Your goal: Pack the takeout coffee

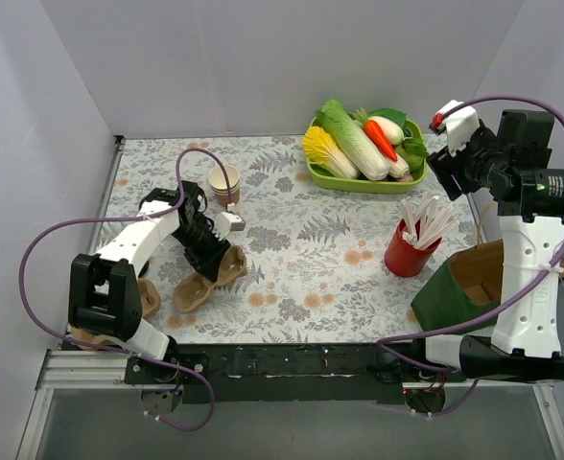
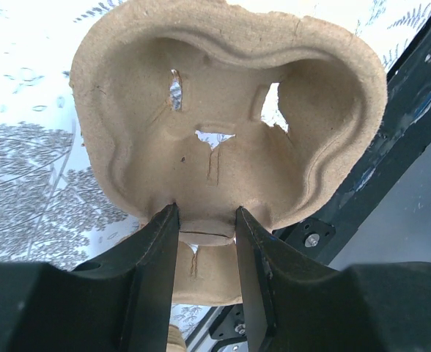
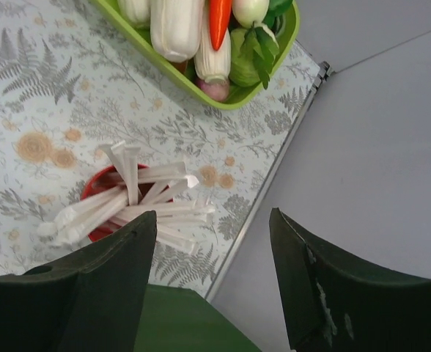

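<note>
My left gripper (image 1: 208, 257) (image 2: 207, 216) is shut on the middle rib of a tan pulp cup carrier (image 1: 226, 270) (image 2: 223, 110), holding it tilted just over the table's left front part. A stack of tan paper cups (image 1: 224, 184), cream inside and without a lid, stands behind it. A takeout coffee with a black lid shows in no view. My right gripper (image 1: 445, 165) (image 3: 214, 227) hangs high at the right side, open, with nothing between its fingers.
A red cup of white straws (image 1: 411, 251) (image 3: 92, 189) stands below the right gripper. A green bag (image 1: 450, 302) (image 3: 179, 323) lies open at the front right. A green tray (image 1: 359, 184) (image 3: 237, 103) of vegetables sits at the back. More pulp carriers (image 1: 149, 298) lie front left.
</note>
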Robot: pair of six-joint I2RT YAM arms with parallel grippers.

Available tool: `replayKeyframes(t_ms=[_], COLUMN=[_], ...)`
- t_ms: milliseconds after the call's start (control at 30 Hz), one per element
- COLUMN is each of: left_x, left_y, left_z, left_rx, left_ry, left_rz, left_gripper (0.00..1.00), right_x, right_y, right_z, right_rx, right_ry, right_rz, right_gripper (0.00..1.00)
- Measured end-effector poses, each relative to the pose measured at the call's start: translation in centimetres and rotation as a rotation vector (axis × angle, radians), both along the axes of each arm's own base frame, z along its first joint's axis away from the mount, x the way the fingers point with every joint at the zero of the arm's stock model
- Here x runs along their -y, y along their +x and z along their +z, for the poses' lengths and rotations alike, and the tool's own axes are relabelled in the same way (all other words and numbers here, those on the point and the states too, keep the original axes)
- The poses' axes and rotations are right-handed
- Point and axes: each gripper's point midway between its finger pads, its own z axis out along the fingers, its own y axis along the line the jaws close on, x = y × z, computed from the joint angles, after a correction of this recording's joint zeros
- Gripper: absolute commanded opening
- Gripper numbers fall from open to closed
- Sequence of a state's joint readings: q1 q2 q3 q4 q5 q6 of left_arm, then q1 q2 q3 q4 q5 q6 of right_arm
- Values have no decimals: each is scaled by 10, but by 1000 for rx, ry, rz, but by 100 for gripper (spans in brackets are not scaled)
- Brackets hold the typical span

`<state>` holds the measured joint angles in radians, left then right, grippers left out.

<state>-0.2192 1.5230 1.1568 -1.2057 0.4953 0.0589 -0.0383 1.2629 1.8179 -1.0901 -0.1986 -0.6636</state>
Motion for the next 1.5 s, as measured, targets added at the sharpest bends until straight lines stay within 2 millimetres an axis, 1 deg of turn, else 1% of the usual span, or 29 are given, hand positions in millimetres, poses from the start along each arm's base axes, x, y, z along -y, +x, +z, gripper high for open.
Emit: replayKeyframes(t_ms=[100, 167, 267, 333, 400, 467, 500, 567, 667, 733, 800, 900, 1033, 1133, 1233, 1267, 1333, 1433, 1467, 1500], left_x=[2, 6, 15, 21, 26, 31, 32, 34, 33, 33, 33, 33, 29, 25, 20, 18, 16, 13, 13, 13], left_y=[-11, -11, -9, -8, -8, -9, -10, -14, -21, -24, -25, -24, -24, -29, -35, -37, -40, -42, -42, -42], left_z=[-12, -13, -14, -15, -16, -18, -20, -25, -32, -36, -38, -38, -40, -43, -43, -43, -44, -44, -44, -44], left_rx=[-32, -29, -16, -15, -18, -20, -23, -35, -57, -63, -64, -60, -57, -61, -54, -49, -45, -40, -38, -37], left_ry=[35, 41, 34, 31, 20, 9, 6, 1, 1, 3, 3, 4, 26, 43, 58, 61, 67, 73, 73, 73], left_rz=[-20, -26, -25, -24, -25, -25, -26, -27, -26, -25, -28, -29, -32, -30, -31, -33, -37, -45, -47, -49], left_gripper=[2, 3, 4, 4, 4, 5, 6, 7, 8, 8, 9, 8, 8, 9, 10, 10, 10, 10, 10, 10], right_x=[10, 15, 24, 34, 41, 47, 49, 53, 60, 61, 58, 52, 44, 39, 36, 36, 34, 31, 30, 29], right_y=[-17, -36, -67, -90, -113, -128, -129, -126, -116, -109, -110, -114, -118, -119, -120, -121, -124, -131, -133, -134], right_z=[-3, -3, -3, -12, -29, -42, -45, -47, -53, -63, -77, -89, -96, -98, -100, -101, -108, -122, -123, -124], right_rx=[-21, -27, 9, 9, -17, -63, -79, -104, -153, -176, -208, -216, -208, -200, -189, -190, -190, -200, -196, -192], right_ry=[-106, -175, -283, -374, -448, -485, -494, -508, -535, -551, -551, -540, -520, -508, -505, -504, -512, -511, -513, -513], right_rz=[27, 47, 68, 80, 90, 94, 91, 80, 72, 92, 126, 177, 224, 245, 266, 268, 293, 325, 333, 337], right_gripper=[69, 70, 70, 69, 69, 69, 68, 68, 67, 67, 68, 67, 66, 65, 59, 54, 49, 38, 30, 27])
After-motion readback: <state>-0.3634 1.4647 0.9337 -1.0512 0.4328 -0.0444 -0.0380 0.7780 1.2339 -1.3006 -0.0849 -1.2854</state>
